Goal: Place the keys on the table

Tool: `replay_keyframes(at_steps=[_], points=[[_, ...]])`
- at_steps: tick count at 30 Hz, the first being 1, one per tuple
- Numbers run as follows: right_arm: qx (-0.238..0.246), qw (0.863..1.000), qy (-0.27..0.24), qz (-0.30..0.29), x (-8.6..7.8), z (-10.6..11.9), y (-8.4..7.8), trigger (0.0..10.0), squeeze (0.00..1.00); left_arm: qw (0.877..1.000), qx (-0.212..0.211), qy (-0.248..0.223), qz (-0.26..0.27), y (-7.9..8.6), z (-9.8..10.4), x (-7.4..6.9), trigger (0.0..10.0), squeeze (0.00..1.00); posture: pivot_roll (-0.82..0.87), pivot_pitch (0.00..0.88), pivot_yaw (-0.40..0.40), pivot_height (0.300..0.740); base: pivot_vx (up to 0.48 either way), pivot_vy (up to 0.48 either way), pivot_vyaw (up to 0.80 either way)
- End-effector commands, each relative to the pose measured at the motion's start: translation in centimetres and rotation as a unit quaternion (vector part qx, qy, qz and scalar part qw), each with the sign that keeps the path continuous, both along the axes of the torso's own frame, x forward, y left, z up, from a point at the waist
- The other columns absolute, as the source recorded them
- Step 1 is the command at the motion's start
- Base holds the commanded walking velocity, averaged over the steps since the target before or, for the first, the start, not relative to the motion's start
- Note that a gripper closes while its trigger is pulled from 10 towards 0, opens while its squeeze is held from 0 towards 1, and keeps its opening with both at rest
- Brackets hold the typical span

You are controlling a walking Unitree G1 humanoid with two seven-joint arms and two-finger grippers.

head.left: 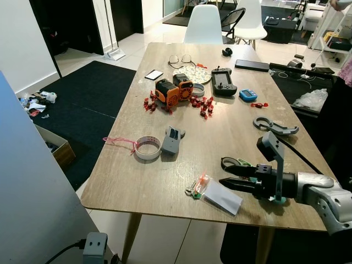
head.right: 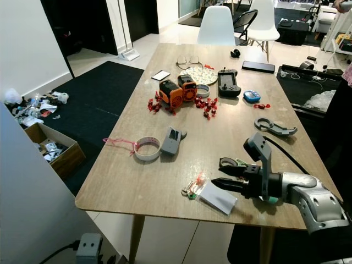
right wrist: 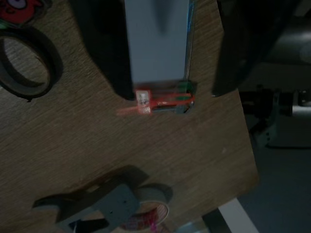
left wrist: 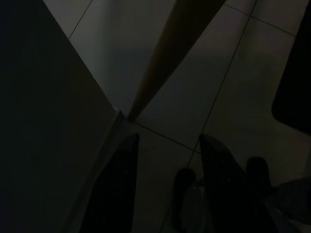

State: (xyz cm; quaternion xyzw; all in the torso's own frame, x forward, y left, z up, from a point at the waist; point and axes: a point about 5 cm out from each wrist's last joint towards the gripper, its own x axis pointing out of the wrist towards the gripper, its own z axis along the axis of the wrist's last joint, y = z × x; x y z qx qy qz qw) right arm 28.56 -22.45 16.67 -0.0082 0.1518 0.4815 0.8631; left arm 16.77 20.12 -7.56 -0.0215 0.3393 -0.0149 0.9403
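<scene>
One small bunch of keys [head.left: 198,187] with a flat grey tag lies on the bench [head.left: 137,181] near its front edge. The right hand [head.left: 230,177] sits just beside it, fingers apart, gripping nothing. Light, stiff, jingly; the tag would likely offer the best hold.

A white roll of tape [head.left: 148,147] lies just beside a grey plastic tape dispenser [head.left: 171,139] near the wooden top's near-left part. Farther back sit two orange-and-black blocky devices [head.left: 174,89], scattered small red pieces [head.left: 202,104], a black handheld controller [head.left: 223,81] and wire-framed spectacles [head.left: 180,58]. A white moulded chair [head.left: 203,25] stands at the far end.
</scene>
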Motion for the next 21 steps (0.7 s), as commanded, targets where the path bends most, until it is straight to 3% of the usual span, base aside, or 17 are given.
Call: replay_keyframes(at_steps=[1, 5, 9, 10, 12, 13, 14, 15, 17, 18, 19, 21], points=[[-0.002, 1.0, -0.005, -0.003, -0.2, 0.5, -0.3, 10.0, 1.0, 1.0, 0.003, 0.001, 0.0, 0.2, -0.1, -0.2, 10.0, 0.0, 0.03, 0.059, 0.005, 0.74, 0.0, 0.0, 0.0], [-0.004, 1.0, -0.011, -0.016, -0.1, 0.8, -0.8, 10.0, 1.0, 1.0, 0.003, -0.002, 0.0, 0.2, 0.0, -0.1, 10.0, 0.0, 0.03, 0.058, 0.005, 0.74, 0.0, 0.0, 0.0], [-0.01, 0.995, -0.056, -0.084, 0.7, 1.6, -2.6, 10.0, 1.0, 1.0, 0.003, -0.002, 0.001, 0.2, 0.0, -0.2, 10.0, 0.0, 0.03, 0.058, 0.004, 0.74, 0.0, 0.0, 0.0], [-0.011, 0.984, -0.09, -0.152, 1.6, 2.2, -4.1, 10.0, 0.65, 1.0, 0.003, -0.002, 0.001, 0.2, 0.0, -0.2, 10.0, 0.0, 0.03, 0.06, 0.005, 0.74, 0.0, 0.0, 0.0], [-0.011, 0.984, -0.09, -0.152, 1.6, 2.2, -4.1, 10.0, 0.65, 1.0, 0.003, -0.002, 0.001, 0.2, 0.0, -0.2, 10.0, 0.0, 0.03, 0.06, 0.005, 0.74, 0.0, 0.0, 0.0], [-0.001, 0.951, -0.133, -0.28, 2.6, 3.2, -7.2, 10.0, 0.0, 1.0, 0.003, -0.002, 0.001, 0.2, 0.0, -0.2, 10.0, 0.0, 0.03, 0.062, 0.007, 0.74, 0.0, 0.0, 0.0], [-0.001, 0.951, -0.133, -0.28, 2.6, 3.2, -7.2, 10.0, 0.0, 1.0, 0.003, -0.002, 0.001, 0.2, 0.0, -0.2, 10.0, 0.0, 0.03, 0.062, 0.007, 0.74, 0.0, 0.0, 0.0], [0.018, 0.895, -0.161, -0.415, 2.9, 3.8, -10.9, 10.0, 0.0, 1.0, 0.003, -0.002, 0.001, 0.3, 0.0, -0.2, 10.0, 0.0, 0.03, 0.066, 0.006, 0.74, 0.0, 0.0, 0.0], [0.018, 0.895, -0.161, -0.415, 2.9, 3.8, -10.9, 10.0, 0.0, 1.0, 0.003, -0.002, 0.001, 0.3, 0.0, -0.2, 10.0, 0.0, 0.03, 0.066, 0.006, 0.74, 0.0, 0.0, 0.0], [0.04, 0.828, -0.166, -0.534, 2.1, 3.7, -14.4, 10.0, 0.0, 1.0, 0.003, -0.003, 0.001, 0.3, 0.0, -0.2, 10.0, 0.0, 0.03, 0.066, 0.004, 0.74, 0.0, 0.0, 0.0], [0.04, 0.828, -0.166, -0.534, 2.1, 3.7, -14.4, 10.0, 0.0, 1.0, 0.003, -0.003, 0.001, 0.3, 0.0, -0.2, 10.0, 0.0, 0.03, 0.066, 0.004, 0.74, 0.0, 0.0, 0.0], [0.069, 0.693, -0.133, -0.705, -1.6, 1.6, -20.0, 10.0, 0.0, 1.0, 0.003, -0.006, 0.002, 0.2, 0.0, -0.2, 10.0, 0.0, 0.03, 0.065, 0.0, 0.74, 0.0, 0.0, 0.0]])
